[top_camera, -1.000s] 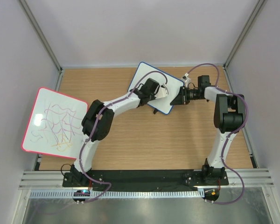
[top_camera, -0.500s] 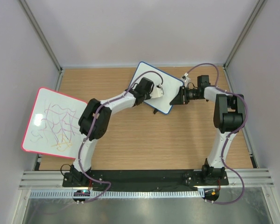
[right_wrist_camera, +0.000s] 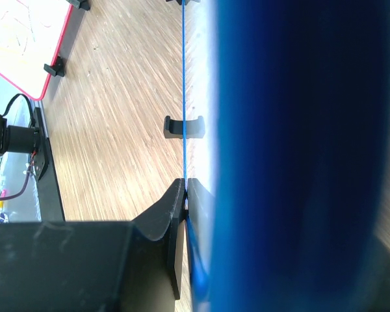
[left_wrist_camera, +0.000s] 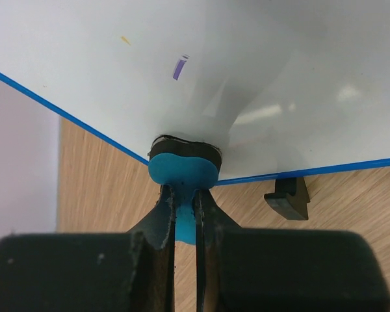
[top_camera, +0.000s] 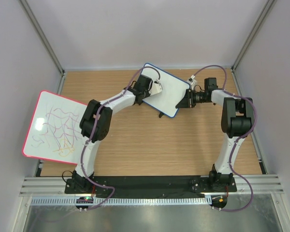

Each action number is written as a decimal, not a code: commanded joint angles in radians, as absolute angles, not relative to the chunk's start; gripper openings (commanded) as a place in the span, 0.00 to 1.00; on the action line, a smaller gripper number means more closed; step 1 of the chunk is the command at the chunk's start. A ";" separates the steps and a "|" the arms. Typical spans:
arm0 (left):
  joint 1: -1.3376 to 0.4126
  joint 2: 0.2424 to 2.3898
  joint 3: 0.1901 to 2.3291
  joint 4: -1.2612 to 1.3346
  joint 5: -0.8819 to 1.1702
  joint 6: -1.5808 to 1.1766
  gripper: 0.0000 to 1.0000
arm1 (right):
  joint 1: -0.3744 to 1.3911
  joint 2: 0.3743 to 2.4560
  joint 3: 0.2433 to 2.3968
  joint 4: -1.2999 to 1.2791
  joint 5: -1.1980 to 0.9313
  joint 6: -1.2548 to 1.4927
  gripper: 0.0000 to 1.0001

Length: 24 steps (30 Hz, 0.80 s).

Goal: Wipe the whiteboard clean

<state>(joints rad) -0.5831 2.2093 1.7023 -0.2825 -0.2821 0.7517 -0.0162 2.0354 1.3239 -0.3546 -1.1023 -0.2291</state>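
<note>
The blue-framed whiteboard [top_camera: 170,95] stands tilted at the back middle of the table. My left gripper [top_camera: 155,90] is shut on a blue eraser [left_wrist_camera: 183,170] with a black felt pad, pressed against the board's white face [left_wrist_camera: 273,71] near its lower left edge. A short purple mark [left_wrist_camera: 178,68] and a tiny yellow mark [left_wrist_camera: 125,40] show above the eraser. My right gripper [top_camera: 187,100] is shut on the board's right edge; in the right wrist view [right_wrist_camera: 185,192] the thin blue frame [right_wrist_camera: 183,97] runs between its fingers.
A larger red-framed board [top_camera: 55,125] with purple and yellow scribbles leans at the left edge of the table. Black feet of the blue board show in the left wrist view [left_wrist_camera: 288,198] and the right wrist view [right_wrist_camera: 184,127]. Grey walls close the table on three sides.
My left gripper has slid the eraser across the board from its middle toward its left side. The right gripper and the board have not moved.
</note>
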 commanded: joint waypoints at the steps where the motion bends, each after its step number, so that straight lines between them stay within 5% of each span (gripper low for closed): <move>1: -0.603 2.206 1.784 -0.221 -0.180 0.666 0.00 | 0.000 1.991 1.316 -0.370 -1.058 -0.282 0.01; 10: -0.612 2.258 1.987 -0.319 -0.132 0.561 0.00 | 0.000 1.990 1.313 -0.370 -1.055 -0.282 0.01; 24: -0.620 2.221 1.683 -0.227 -0.150 0.646 0.00 | 0.000 1.988 1.313 -0.367 -1.060 -0.284 0.01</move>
<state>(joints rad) -0.6216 2.2074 1.7576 -0.2218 -0.1600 0.6235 -0.0162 2.0354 1.3216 -0.3618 -1.0973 -0.2073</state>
